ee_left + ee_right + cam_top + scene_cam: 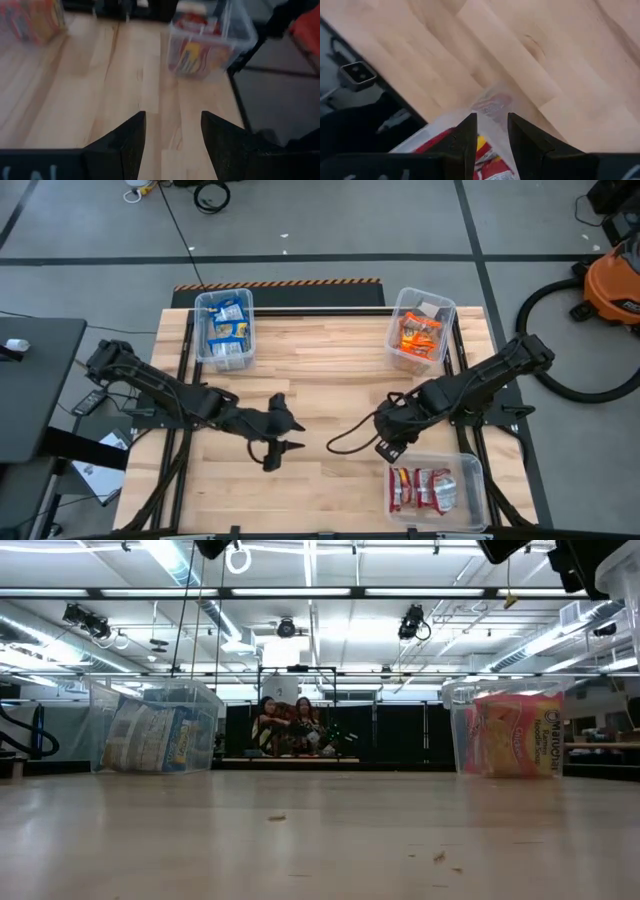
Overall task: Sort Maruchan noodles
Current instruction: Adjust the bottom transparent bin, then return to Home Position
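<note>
The noodle packets lie in three clear bins: blue-and-yellow ones [228, 330] at the far left, orange ones [418, 336] at the far right, and red ones [422, 486] at the near right. No packet lies loose on the table. My left gripper [296, 435] hovers open and empty over the table's middle; its wrist view [172, 122] looks toward the red bin [207, 42]. My right gripper [389, 448] is open and empty just above the far left corner of the red bin, and red packets [487, 107] show past its fingers [491, 122].
The wooden table [320, 370] has bare room in the middle and at the near left. A black cable [345, 442] loops beside my right gripper. In the low view, the blue bin [155, 735] and the orange bin [510, 730] stand on the table; people sit far behind.
</note>
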### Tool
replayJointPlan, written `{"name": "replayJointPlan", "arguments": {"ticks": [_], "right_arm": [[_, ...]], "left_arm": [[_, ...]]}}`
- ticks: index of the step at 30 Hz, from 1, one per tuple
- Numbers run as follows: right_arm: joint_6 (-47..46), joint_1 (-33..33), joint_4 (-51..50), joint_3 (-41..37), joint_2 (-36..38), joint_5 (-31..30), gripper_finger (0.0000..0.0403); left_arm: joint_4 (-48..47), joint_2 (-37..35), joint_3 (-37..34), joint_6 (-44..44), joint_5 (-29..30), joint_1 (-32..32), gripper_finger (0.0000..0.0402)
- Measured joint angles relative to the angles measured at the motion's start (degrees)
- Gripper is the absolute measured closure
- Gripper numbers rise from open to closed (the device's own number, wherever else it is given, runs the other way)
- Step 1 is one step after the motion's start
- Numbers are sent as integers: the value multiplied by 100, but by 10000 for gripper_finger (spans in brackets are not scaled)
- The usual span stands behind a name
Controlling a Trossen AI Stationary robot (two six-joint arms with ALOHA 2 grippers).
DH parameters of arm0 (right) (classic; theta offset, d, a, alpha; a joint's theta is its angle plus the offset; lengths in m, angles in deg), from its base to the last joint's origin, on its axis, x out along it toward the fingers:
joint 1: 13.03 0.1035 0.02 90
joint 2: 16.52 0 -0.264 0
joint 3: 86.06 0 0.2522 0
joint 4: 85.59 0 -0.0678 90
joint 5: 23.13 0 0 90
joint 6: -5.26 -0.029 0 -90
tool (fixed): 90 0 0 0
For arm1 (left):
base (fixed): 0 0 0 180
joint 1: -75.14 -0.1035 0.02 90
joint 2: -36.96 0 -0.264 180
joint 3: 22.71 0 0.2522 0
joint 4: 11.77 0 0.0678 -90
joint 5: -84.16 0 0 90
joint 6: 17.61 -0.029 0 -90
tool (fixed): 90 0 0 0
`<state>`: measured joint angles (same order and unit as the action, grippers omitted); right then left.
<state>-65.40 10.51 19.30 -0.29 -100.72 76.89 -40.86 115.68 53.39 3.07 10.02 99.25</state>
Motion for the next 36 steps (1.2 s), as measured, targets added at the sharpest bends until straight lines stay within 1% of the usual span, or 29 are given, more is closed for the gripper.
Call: {"name": "replayJointPlan", "arguments": {"ticks": [2,3,6,9,11,12,16,19,21,23,25,27,28,30,32,34,36], "right_arm": [[50,4,118,0,110,-17,289],[64,4,202,0,201,-162,289],[399,4,526,0,613,-1004,288],[1391,31,924,0,966,-1955,288],[2227,41,1169,0,1127,-2283,288],[2629,37,1216,0,1177,-2310,288],[4365,-50,1040,0,1222,-1981,288],[5337,-137,1090,0,1222,-2183,294],[5989,-240,1323,0,1230,-2261,308],[6642,-405,1660,0,1262,-2097,329],[7134,-621,1974,-1,1283,-1841,356],[7446,-860,2394,-87,1281,-1519,387],[7555,-984,2579,-154,1281,-1351,393],[7662,-1185,2943,-345,1313,-1066,393],[7650,-1328,3233,-601,1417,-980,389],[7571,-1419,3537,-915,1632,-963,393],[7504,-1469,3893,-1231,1944,-942,397]], "left_arm": [[55,-186,0,-29,0,-21,205],[57,-288,0,-32,1,-21,205],[117,-631,0,-75,-1,-57,205],[187,-977,2,-98,0,-96,205],[247,-1155,2,-98,11,-145,205],[258,-1221,2,-98,60,-176,205],[215,-1381,3,-55,544,-284,205],[257,-1356,4,141,864,-326,206],[496,-1268,5,47,1004,-420,212],[844,-1126,7,-147,864,-625,230],[1243,-943,7,-317,583,-907,258],[1581,-733,9,-432,343,-1175,293],[1638,-653,9,-478,218,-1300,312],[1663,-567,7,-531,43,-1510,350],[1665,-565,7,-627,-71,-1668,384],[1627,-640,4,-878,-244,-1770,393],[1654,-778,2,-1187,-424,-1829,389]]}}
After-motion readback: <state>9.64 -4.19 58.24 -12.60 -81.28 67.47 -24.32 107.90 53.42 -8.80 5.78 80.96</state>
